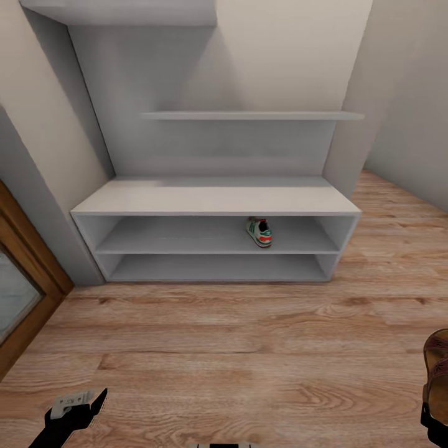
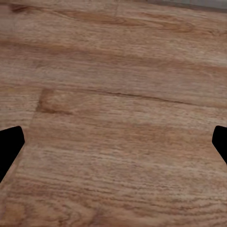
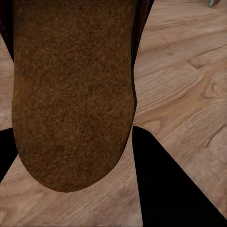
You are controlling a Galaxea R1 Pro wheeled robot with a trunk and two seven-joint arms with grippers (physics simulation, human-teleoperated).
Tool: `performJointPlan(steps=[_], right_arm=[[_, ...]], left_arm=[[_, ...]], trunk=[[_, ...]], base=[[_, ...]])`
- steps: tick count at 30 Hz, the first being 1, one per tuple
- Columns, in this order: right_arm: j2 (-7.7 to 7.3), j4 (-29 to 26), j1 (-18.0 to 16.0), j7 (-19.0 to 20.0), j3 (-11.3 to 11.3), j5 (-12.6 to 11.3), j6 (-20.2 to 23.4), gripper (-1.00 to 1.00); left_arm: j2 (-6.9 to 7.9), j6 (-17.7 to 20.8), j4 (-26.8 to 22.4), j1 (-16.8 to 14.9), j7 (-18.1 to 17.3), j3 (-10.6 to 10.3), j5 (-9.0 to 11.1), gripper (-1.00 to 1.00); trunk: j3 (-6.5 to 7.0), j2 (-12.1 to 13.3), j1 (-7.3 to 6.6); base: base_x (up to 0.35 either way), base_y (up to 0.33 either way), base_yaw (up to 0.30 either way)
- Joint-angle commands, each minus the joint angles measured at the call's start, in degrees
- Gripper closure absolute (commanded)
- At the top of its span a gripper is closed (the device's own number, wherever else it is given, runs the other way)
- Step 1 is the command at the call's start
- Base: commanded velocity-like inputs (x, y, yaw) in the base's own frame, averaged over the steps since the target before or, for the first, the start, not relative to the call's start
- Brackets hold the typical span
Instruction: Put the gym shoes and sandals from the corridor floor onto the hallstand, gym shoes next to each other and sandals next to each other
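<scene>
Sandal [image 3: 71,94] seemingly clamped in right hand [image 3: 75,156], gym shoe [image 1: 259,231] shelved

Sandal [image 1: 437,364] is getting cropped by the head view's right edge, straps and much of the brown footbed showing. Right tool [image 3: 75,156] is showing a finger on either side of the sandal's sole [image 3: 71,90], so its jaw gap is readable. Left tool [image 2: 113,142] is showing just two black fingertips [image 2: 9,146] at the frame sides. Gym shoe [image 1: 259,231] on the hallstand [image 1: 211,200] shelf is half tucked under the top board, toe hidden.
</scene>
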Motion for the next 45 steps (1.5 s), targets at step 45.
performJointPlan(steps=[45], right_arm=[[18.60, -0.43, -5.61, 0.15, 27.30, 16.49, 15.86, 1.00]], left_arm=[[1.24, 0.00, -0.51, -0.32, -10.20, -0.60, -7.62, -1.00]], trunk=[[-0.04, -0.02, -0.01]], base=[[0.000, 0.162, 0.000]])
